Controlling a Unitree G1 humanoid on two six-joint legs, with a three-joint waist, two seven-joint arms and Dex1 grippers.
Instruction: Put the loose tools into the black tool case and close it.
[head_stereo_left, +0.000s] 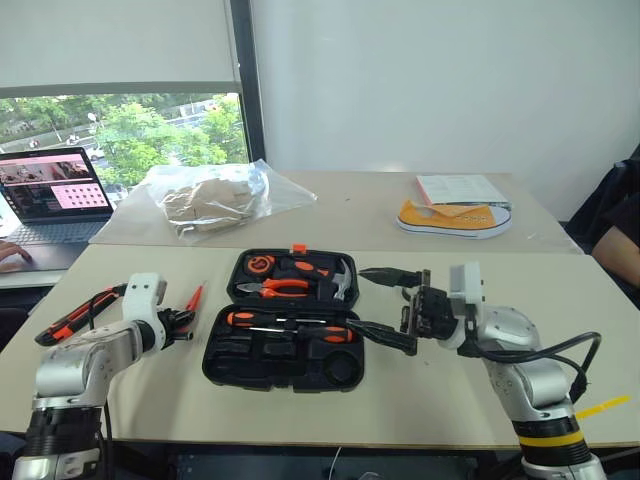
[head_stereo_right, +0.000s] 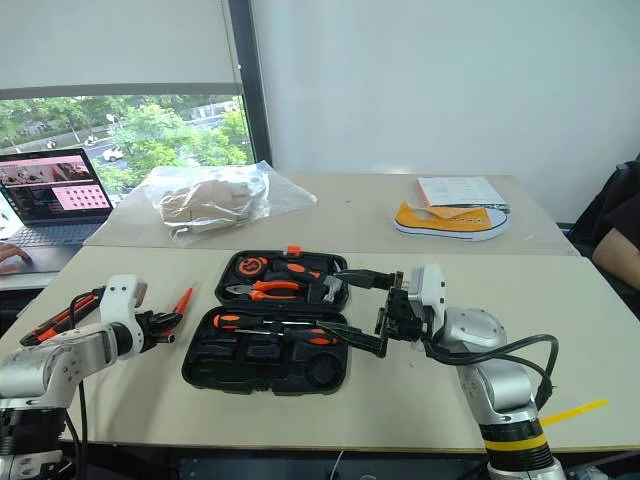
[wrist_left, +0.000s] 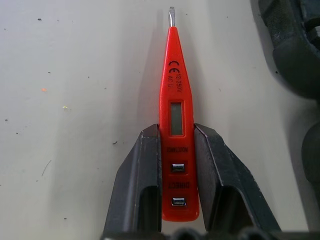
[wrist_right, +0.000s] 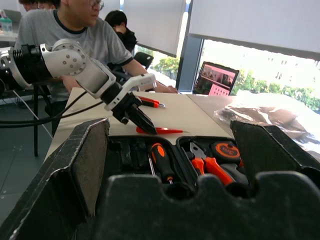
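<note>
A pale table (head_stereo_left: 420, 390) stands before a white wall and a window (head_stereo_left: 120, 120) with trees beyond; a second table behind it carries a clear plastic bag (head_stereo_left: 215, 198), a yellow shoe (head_stereo_left: 453, 220) with papers behind it, and an open laptop (head_stereo_left: 55, 190) with a person's hand (head_stereo_left: 12, 255) at its keys. At the centre of the near table lies the black tool case (head_stereo_left: 285, 335), open flat. Its far half holds orange-handled pliers (head_stereo_left: 283, 287), a hammer (head_stereo_left: 340, 282) and a round orange-faced tape measure (head_stereo_left: 260, 265); its near half holds a screwdriver (head_stereo_left: 290, 325) with an orange-and-black handle in a recess.

To the right of the case, the right gripper (head_stereo_left: 385, 310) hangs above its right edge, pointing across it, the two black fingers spread wide apart and holding nothing. To the left of the case, the left gripper (head_stereo_left: 183, 322) is down at the tabletop, its fingers (wrist_left: 142, 185) pressed against both sides of the small orange pen-like tool (wrist_left: 176, 125), which lies on the table just beside the case with its metal tip pointing away from the gripper. Farther left of the case, near the table's edge, rests the orange-and-black utility knife (head_stereo_left: 80, 315). Two seated people (wrist_right: 75, 25) appear beyond the table in the right wrist view.
</note>
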